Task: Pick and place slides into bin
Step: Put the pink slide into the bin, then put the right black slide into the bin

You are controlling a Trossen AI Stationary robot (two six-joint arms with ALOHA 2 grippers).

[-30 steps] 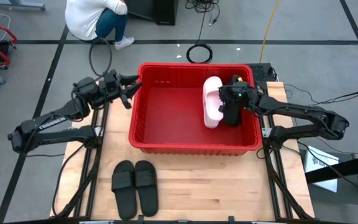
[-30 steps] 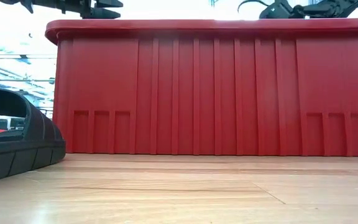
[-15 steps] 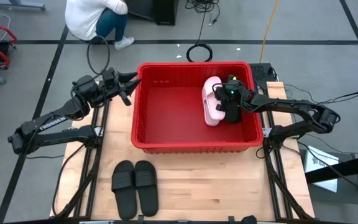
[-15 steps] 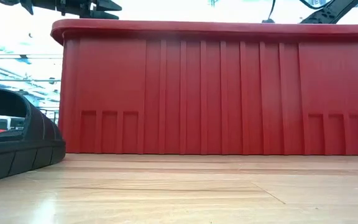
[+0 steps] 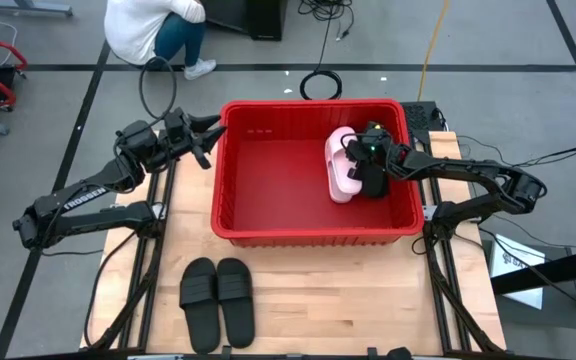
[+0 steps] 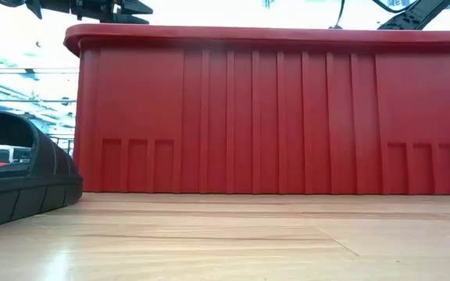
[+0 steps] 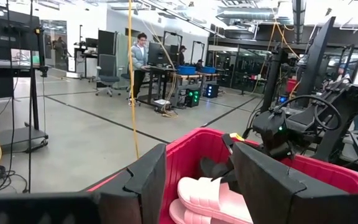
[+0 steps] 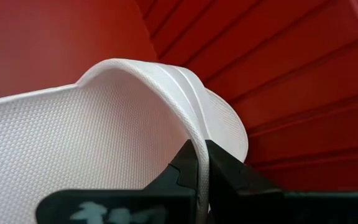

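High view looks straight down on the whole table; low view sits at tabletop level, close against the bin wall. Left wrist view faces the bin from outside — right wrist view is inside it, very near.

Grey concrete floor with dark seam lines surrounds the light wooden table. At 11 o'clock, a crouching person in white top; black coiled cable at 12 o'clock.
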